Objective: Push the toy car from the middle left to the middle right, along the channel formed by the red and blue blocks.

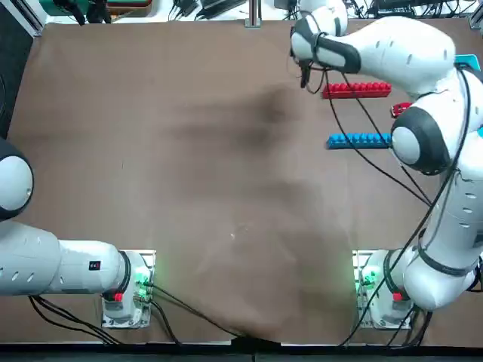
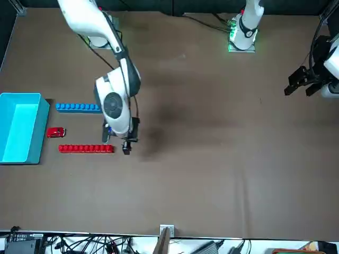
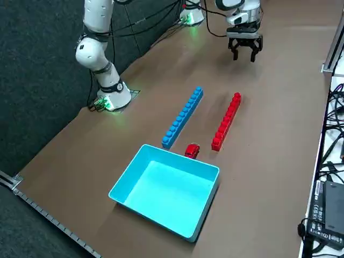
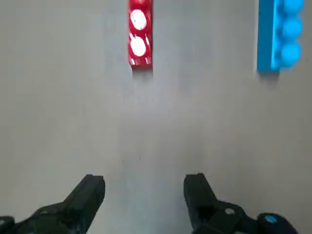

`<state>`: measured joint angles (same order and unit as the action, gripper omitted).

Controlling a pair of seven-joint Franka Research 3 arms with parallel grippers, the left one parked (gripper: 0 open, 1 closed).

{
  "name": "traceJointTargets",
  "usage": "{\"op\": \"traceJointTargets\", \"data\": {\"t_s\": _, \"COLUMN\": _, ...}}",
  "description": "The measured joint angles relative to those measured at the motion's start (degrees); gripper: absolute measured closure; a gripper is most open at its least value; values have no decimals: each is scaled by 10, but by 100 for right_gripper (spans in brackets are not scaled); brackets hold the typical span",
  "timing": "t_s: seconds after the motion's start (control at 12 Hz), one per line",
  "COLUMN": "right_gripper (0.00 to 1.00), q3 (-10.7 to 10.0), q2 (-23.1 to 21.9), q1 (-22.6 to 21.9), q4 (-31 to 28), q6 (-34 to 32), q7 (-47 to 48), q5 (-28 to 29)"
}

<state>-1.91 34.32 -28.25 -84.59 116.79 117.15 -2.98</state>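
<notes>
- The toy car (image 2: 56, 132) sits at the right-hand end of the channel (image 3: 203, 121) — its body mostly past the ends of the bars, close to the light-blue box (image 3: 167, 191) but with a little tabletop between them.
- The red studded bar (image 1: 357, 90) and the blue studded bar (image 3: 183, 117) lie roughly parallel on the brown table (image 2: 212, 174), the blue one nearer the robot's bases and the red one farther off.
- The right gripper (image 4: 142, 204) is released: its two black fingers stand wide apart, holding nothing. It hangs over the table just off the left-hand ends of the bars — well apart from the car (which is down at the other end).
- The right arm (image 2: 114, 87) reaches across the blue bar in the front view and hides part of it; the red bar shows along its length there.
- The box, open-topped and upright, stands on the table to the right of the bars, its near wall facing the channel's end (the arm covers much of it from overhead).
</notes>
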Motion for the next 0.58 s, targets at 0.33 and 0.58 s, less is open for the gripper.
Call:
{"op": "traceJointTargets", "data": {"t_s": 0.33, "right_gripper": 0, "q3": -1, "q2": -38, "q1": 43, "q4": 1, "q6": -67, "q7": -160, "q5": 0}}
{"op": "traceJointTargets", "data": {"t_s": 0.58, "right_gripper": 0, "q3": -2, "q2": -78, "q1": 90, "q4": 1, "q6": -95, "q7": -320, "q5": 0}}
